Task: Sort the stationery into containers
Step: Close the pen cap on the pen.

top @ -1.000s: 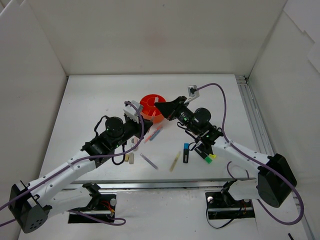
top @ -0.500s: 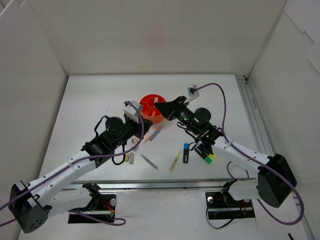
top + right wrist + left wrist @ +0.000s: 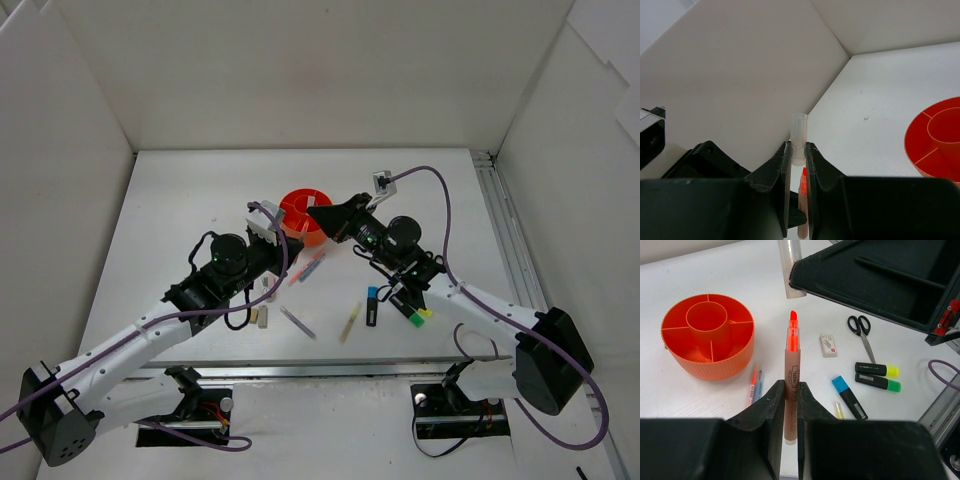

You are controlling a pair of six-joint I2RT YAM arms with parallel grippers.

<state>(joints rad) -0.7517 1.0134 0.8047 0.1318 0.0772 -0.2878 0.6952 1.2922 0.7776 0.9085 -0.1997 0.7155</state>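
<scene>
you are recapping the pen (image 3: 791,357) near the organiser (image 3: 707,362): your left pincer (image 3: 790,386) is gripping the pen, bare tip towards the cap (image 3: 799,126), which your right pincer (image 3: 798,148) is clamping just clear of it; next, likely, you are lining cap over tip and pushing on

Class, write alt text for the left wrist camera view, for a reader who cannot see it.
The left gripper is shut on an uncapped tan marker with an orange tip, pointing toward a clear plastic cap. A round orange plastic organiser sits left; black-handled scissors lie right.
</scene>
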